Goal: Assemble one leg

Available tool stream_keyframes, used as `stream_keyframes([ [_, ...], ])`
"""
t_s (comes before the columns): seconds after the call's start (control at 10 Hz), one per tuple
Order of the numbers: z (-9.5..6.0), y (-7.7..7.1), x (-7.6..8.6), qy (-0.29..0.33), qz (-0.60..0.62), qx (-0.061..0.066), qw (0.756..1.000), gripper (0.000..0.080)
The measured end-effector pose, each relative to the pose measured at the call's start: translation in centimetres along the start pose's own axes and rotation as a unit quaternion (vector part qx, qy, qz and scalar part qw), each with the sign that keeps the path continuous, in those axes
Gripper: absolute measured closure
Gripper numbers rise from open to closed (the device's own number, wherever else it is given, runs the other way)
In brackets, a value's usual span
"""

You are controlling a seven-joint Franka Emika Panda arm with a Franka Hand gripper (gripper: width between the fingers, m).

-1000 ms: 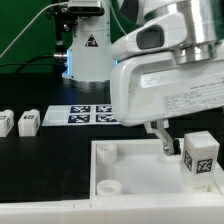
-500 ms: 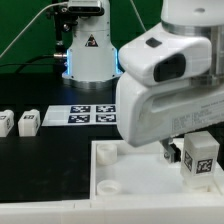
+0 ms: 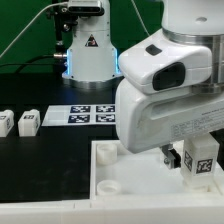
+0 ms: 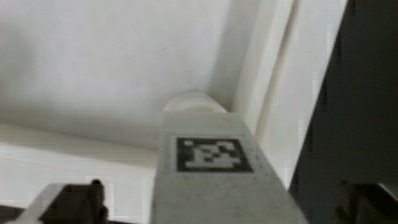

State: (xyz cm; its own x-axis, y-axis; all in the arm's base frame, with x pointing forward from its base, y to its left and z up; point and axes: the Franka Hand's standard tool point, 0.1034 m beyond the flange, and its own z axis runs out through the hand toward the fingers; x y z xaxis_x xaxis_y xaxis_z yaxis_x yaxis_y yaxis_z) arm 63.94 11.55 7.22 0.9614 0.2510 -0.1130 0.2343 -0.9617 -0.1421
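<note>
A leg [image 3: 201,160], a small white block with a black-and-white tag, stands upright in the near right corner of the large white tray-like piece [image 3: 130,165], at the exterior view's right. My gripper [image 3: 186,155] is down around it. In the wrist view the leg [image 4: 222,150] fills the space between my two dark fingers [image 4: 71,205], with a gap showing on each side. The jaws are open and do not touch the leg. The leg's upper part is hidden by the hand in the exterior view.
Two more legs [image 3: 5,123] [image 3: 28,122] lie on the black table at the exterior view's left. The marker board [image 3: 88,115] lies behind the tray piece. The arm's base [image 3: 88,50] stands at the back. A round socket [image 3: 108,186] sits on the tray's near left corner.
My hand has turned and come down toward the leg at the exterior view's right, and now covers more of the view. The leg and the tray piece have not moved.
</note>
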Motion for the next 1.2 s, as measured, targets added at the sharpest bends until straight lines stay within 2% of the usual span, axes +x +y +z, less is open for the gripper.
stream_keyframes([
  [0.1, 0.01, 0.0, -0.01, 0.0, 0.0, 0.0, 1.0, 0.0178],
  [0.3, 0.02, -0.03, -0.02, 0.0, 0.009, 0.0, 1.0, 0.0508],
  [0.5, 0.04, -0.08, -0.02, 0.0, 0.032, 0.001, 0.999, 0.0505],
  [0.8, 0.22, -0.28, -0.02, 0.002, 0.192, 0.006, 0.981, 0.0505],
  [0.9, 0.19, -0.07, 0.01, 0.015, 0.273, 0.018, 0.962, 0.0505],
  [1.1, 0.2, 0.25, -0.32, 0.035, 0.415, 0.06, 0.907, 0.0505],
  [1.2, 0.25, 0.09, -0.54, 0.05, 0.482, 0.069, 0.872, 0.0505],
])
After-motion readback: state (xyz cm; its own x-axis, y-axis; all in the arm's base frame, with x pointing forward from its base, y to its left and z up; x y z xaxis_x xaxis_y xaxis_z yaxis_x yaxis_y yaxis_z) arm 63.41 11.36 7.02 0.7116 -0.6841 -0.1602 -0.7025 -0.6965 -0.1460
